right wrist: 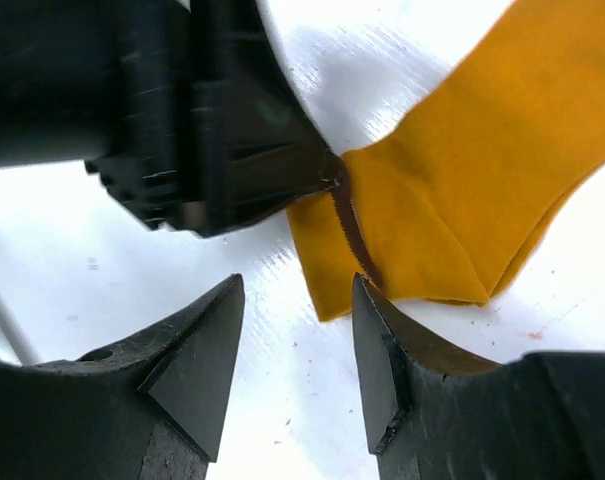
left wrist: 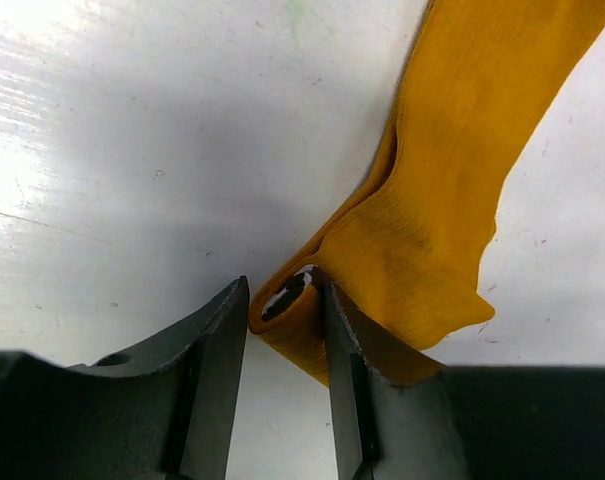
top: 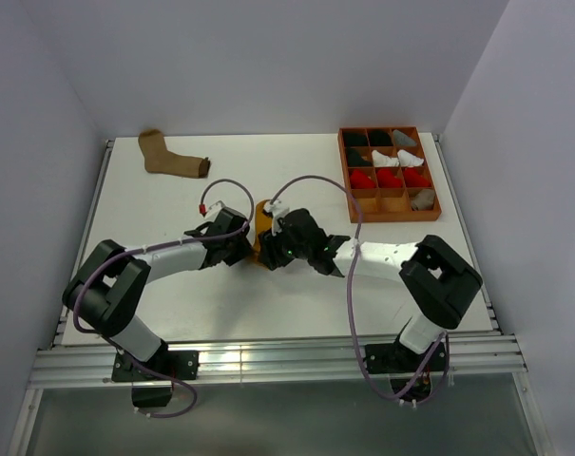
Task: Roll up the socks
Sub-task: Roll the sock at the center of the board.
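The mustard yellow sock (top: 263, 218) lies mid-table between my two grippers. In the left wrist view its rolled end, dark and white stripes showing inside, sits between the fingertips of my left gripper (left wrist: 282, 288), which is shut on it; the rest of the sock (left wrist: 452, 170) stretches away flat. My right gripper (right wrist: 297, 290) is open and empty just short of the sock's near corner (right wrist: 462, 200), facing the left gripper (right wrist: 212, 130). From above, the left gripper (top: 241, 245) and right gripper (top: 274, 249) nearly meet. A tan sock lies far left.
A brown compartment tray (top: 341, 171) stands at the back right with rolled bundles in black (top: 366, 140), white (top: 392, 158), red (top: 389, 178) and grey (top: 422, 199). Grey walls enclose the white table on three sides.
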